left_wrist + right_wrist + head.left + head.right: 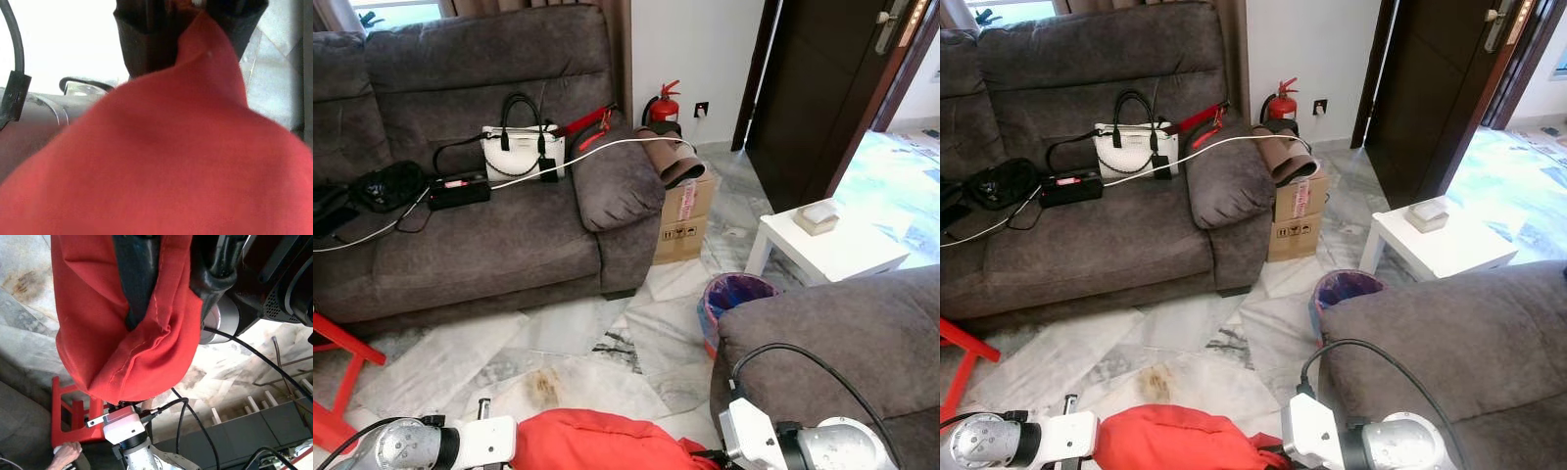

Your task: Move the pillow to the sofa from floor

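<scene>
A: While both my arms are raised, the red pillow (597,441) hangs between them, off the marble floor (568,338). My right tool (161,289) is clamped on one edge of it: in the right wrist view a black finger (134,279) lies against the cloth and the seam is bunched around it.

B: And your left tool?

A: My left tool (190,19) sits at the far end of the pillow from the right one. In the left wrist view the red cloth rises to a peak that is pinched between its two dark fingers (142,44), so it too is closed on the pillow.

B: What lies beyond the tools?

A: Ahead of them, across the floor, stands the grey sofa (470,245). On its seat are a white handbag (516,147), a black box (460,189) and a black bag (386,184), with a white cable (597,149) trailing over the armrest. Past that armrest are a cardboard box (685,220) and a red fire extinguisher (664,106) by the wall.

B: And nearer?

A: Just beside my right tool is the arm of a second grey sofa (842,343). Beyond that are a purple-lined bin (736,294) and a low white surface (827,250). A red stool (337,382) stands out beyond my left tool; in the right wrist view a person's hand (66,453) rests by it.
</scene>
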`<state>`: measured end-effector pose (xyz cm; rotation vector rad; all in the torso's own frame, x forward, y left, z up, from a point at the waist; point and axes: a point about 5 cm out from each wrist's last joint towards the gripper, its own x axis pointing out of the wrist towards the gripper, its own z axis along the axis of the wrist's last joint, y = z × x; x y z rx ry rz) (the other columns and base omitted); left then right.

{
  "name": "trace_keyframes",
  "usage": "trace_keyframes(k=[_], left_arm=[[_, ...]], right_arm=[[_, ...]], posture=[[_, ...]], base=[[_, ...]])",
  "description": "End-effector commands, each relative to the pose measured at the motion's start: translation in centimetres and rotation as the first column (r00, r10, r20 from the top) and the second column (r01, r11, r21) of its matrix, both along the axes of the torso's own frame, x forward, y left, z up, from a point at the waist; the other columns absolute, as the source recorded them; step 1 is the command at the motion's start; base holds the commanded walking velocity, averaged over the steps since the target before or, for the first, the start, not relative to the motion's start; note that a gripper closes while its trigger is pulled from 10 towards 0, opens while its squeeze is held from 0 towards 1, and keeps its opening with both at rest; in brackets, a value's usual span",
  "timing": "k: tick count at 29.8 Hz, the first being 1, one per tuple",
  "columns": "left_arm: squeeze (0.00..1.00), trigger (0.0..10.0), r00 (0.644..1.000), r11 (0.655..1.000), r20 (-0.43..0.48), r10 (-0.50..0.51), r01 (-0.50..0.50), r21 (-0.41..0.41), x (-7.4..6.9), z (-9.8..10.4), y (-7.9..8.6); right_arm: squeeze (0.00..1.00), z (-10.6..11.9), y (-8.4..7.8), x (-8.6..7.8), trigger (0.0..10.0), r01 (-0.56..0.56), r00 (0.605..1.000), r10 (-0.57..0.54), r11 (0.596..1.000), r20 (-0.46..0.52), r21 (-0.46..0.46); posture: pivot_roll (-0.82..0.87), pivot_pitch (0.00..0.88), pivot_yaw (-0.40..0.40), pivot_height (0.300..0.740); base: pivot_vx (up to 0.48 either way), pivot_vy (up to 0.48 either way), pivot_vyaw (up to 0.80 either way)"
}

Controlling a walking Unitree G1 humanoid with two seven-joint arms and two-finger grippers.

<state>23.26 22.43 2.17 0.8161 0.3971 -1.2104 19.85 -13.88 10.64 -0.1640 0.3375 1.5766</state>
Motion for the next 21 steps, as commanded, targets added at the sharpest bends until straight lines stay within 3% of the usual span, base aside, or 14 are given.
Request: trace_keyframes(k=[1, 21], left_arm=[[0.0, 0.0, 1.0, 0.999, 0.006, -0.025, 0.025, -0.034, -0.01, 0.23, -0.7], [0.0, 0.0, 1.0, 0.999, 0.006, -0.025, 0.025, -0.034, -0.01, 0.23, -0.7]], right_arm=[[0.0, 1.18, 0.86, -0.01, 10.0, -0.029, 0.998, 0.025, 0.996, 0.049, 0.087], [0.0, 1.18, 0.86, -0.01, 10.0, -0.029, 0.998, 0.025, 0.996, 0.049, 0.087]], posture=[[0.01, 0.08, 0.074, 0.74], [0.01, 0.08, 0.074, 0.74]], base=[[0.0, 0.0, 0.0], [0.0, 0.0, 0.0]])
